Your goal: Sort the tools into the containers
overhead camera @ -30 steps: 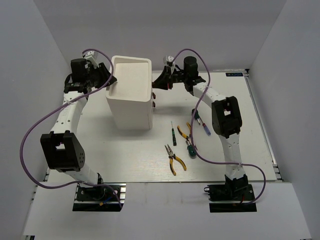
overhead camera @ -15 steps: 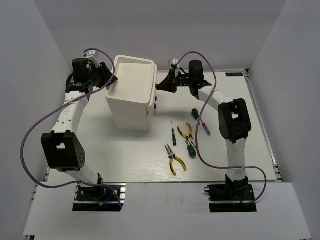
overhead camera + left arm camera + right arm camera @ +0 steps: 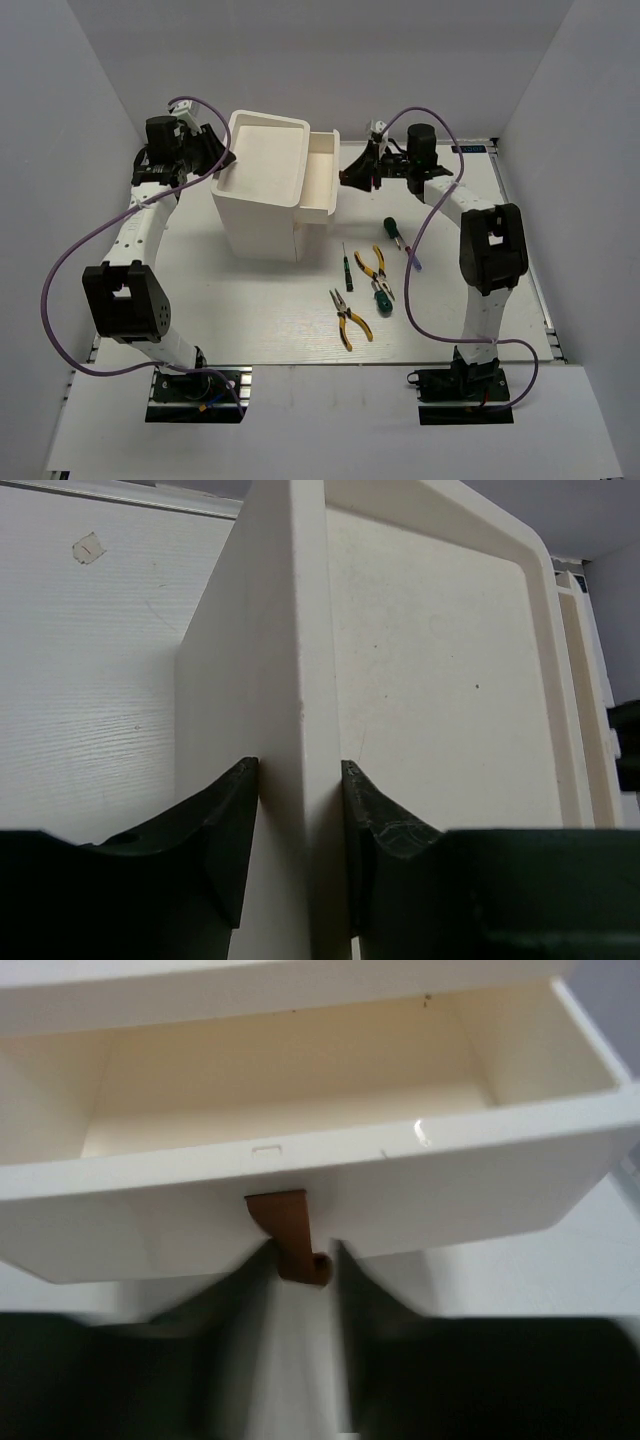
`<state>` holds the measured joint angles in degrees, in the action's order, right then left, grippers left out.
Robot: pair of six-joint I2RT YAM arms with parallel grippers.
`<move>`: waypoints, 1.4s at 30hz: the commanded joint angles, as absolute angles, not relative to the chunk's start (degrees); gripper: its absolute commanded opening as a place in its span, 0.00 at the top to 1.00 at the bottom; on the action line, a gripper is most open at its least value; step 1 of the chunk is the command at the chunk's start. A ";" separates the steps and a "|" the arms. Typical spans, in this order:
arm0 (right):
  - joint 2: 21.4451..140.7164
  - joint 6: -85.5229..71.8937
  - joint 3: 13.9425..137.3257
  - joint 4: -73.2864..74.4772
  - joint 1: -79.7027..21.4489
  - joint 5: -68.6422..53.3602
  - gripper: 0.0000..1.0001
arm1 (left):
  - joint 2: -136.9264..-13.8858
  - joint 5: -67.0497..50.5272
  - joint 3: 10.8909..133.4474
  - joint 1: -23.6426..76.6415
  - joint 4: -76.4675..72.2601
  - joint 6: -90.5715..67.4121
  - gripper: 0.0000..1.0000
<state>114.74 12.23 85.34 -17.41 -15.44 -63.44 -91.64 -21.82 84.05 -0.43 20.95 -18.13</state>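
Box: a tall white rectangular plastic box stood on the white tabletop, toward the far edge and left of the middle, with its rimmed top facing up.
Drawer: a small white plastic drawer stuck out of the box's right side at the top level, and its pale inside showed to the right wrist camera.
Knob: a brown hook-shaped knob hung from the middle of the drawer's front wall.
Left gripper: the left gripper was clamped on the box's left rim wall, with one dark finger pressed flat against each face of it.
Right gripper: the right gripper sat at the drawer front with its fingers narrow and close on either side of the knob. Blur hid whether they pressed it, so I cannot tell.
Pliers: one pair of yellow-handled pliers lay nearest the tabletop's near edge, right of the middle. A second pair of yellow-handled pliers lay just beyond it.
Thin screwdrivers: a thin dark-green screwdriver lay just left of the second pair. A thin blue-handled screwdriver lay to their right, partly hidden by the right arm's purple cable.
Stubby screwdrivers: one stubby green-handled screwdriver lay farther back, below the right gripper. Another stubby green-handled screwdriver lay by the second pair's jaws.
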 commanded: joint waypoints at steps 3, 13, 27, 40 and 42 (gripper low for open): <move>111.80 14.24 87.10 -12.41 -14.06 -62.76 0.18 | -91.58 -27.33 83.94 0.79 20.21 -19.51 0.31; 107.22 23.90 92.98 23.95 -15.11 -18.70 1.00 | -91.49 -25.50 90.69 0.79 19.16 -20.04 0.10; 113.19 21.89 90.78 39.62 -17.67 -1.85 0.59 | -80.08 -9.49 90.90 0.79 35.32 -12.75 0.58; 119.26 18.37 90.70 40.96 -19.77 -0.53 0.47 | -65.66 -13.00 76.11 0.79 38.32 -13.27 0.09; 119.97 17.84 90.18 40.70 -20.21 -0.53 0.48 | -65.05 -13.62 75.59 0.79 38.85 -13.27 0.09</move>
